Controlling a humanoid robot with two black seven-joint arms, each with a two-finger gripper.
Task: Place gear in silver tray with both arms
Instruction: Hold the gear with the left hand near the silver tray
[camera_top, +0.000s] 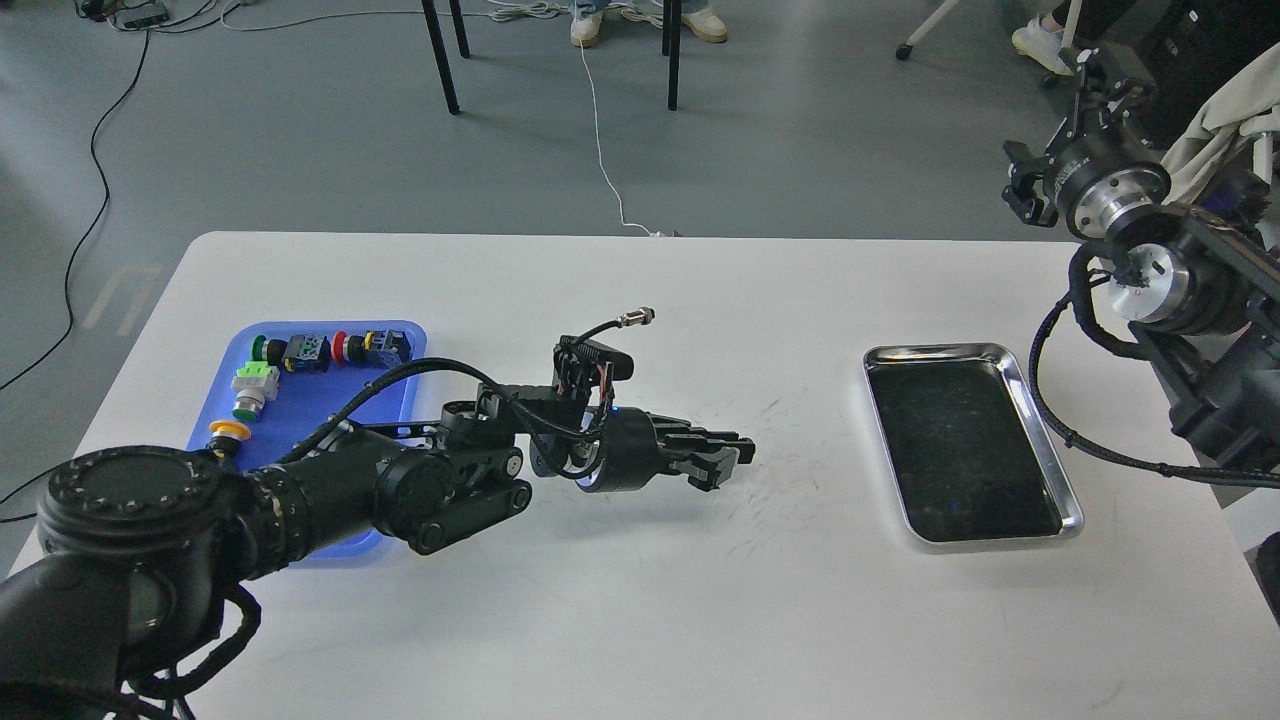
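The silver tray (1040, 430) lies on the right side of the white table, and its dark floor holds nothing. My left arm reaches in low from the left. Its gripper (728, 461) hovers just above the table's middle, pointing right, well short of the tray. Its dark fingers lie close together, and I cannot tell whether anything is between them. No gear shows. My right arm is raised off the table's right edge, and its gripper (1098, 72) is high at the upper right, dark and small.
A blue plastic tray (400, 335) at the left holds several coloured push buttons and switches, partly behind my left arm. Scuff marks mark the table's middle. Chair legs, cables and people's feet are on the floor beyond the table.
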